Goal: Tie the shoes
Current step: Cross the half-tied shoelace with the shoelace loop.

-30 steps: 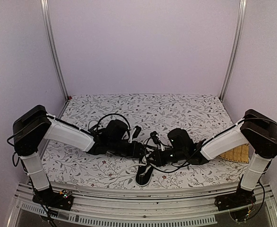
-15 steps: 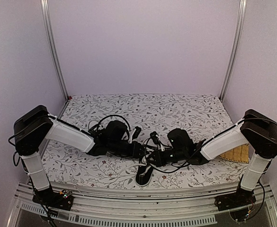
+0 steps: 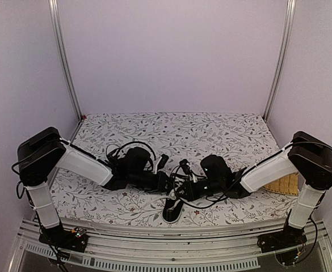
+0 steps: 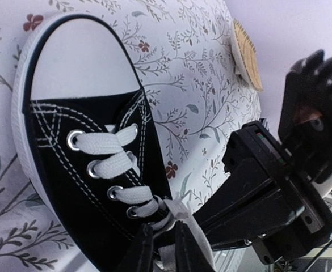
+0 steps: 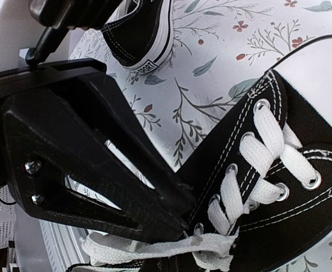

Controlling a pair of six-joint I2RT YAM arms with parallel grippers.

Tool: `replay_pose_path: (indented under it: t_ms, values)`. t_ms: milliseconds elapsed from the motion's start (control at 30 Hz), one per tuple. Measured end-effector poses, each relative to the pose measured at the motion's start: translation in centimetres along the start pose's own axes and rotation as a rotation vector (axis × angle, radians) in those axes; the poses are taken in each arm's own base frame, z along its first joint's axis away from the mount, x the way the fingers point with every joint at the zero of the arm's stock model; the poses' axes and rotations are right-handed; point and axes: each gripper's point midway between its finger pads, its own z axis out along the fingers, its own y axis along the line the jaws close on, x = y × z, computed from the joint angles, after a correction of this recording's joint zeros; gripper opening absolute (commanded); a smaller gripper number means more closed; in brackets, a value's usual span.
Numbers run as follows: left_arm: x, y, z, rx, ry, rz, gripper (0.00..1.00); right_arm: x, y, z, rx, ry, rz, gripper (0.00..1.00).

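One black sneaker (image 4: 92, 170) with a white toe cap and white laces lies under both grippers; it also shows in the right wrist view (image 5: 290, 170). In the top view the grippers mostly hide it. My left gripper (image 4: 161, 252) is closing on a white lace (image 4: 168, 258) at the shoe's top eyelets. My right gripper (image 5: 154, 266) is at the same spot, and a lace strand (image 5: 154, 249) runs flat across its jaws, which barely show. The grippers meet at the mat's near middle, left (image 3: 167, 182) and right (image 3: 181, 190). The second sneaker (image 3: 173, 209) lies to the left; it also shows in the right wrist view (image 5: 140, 34).
A floral mat (image 3: 211, 133) covers the table. A woven coaster (image 3: 284, 184) lies at the right edge by the right arm; it also shows in the left wrist view (image 4: 246, 54). White walls and metal posts enclose the space.
My left gripper has closed further. The right arm and both shoes look unchanged.
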Motion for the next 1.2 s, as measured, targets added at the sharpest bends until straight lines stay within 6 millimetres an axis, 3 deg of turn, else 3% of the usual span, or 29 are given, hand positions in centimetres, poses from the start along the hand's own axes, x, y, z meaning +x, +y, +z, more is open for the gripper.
replay_pose_path:
  t_ms: [100,300,533,800,967,1200]
  values:
    - [0.1,-0.2,0.0,0.019,0.001,-0.009,0.01,0.0,0.0,0.0,0.001,0.001,0.000,0.02]
    - [0.2,-0.4,-0.1,0.033,0.001,-0.015,0.00,0.0,0.0,0.0,0.002,0.002,0.001,0.04]
    - [0.5,0.0,-0.1,0.025,0.000,-0.028,0.00,-0.4,0.2,-0.9,0.018,-0.014,-0.009,0.28]
    - [1.0,0.8,-0.2,0.005,0.003,-0.047,0.00,-1.5,0.9,-3.5,0.039,-0.074,-0.035,0.46]
    - [0.9,0.8,-0.2,0.004,0.001,-0.048,0.00,-1.4,1.4,-4.3,0.065,-0.083,-0.055,0.49]
    - [0.9,0.8,-0.2,0.004,0.001,-0.051,0.00,-1.1,4.1,-3.4,0.093,-0.061,-0.098,0.46]
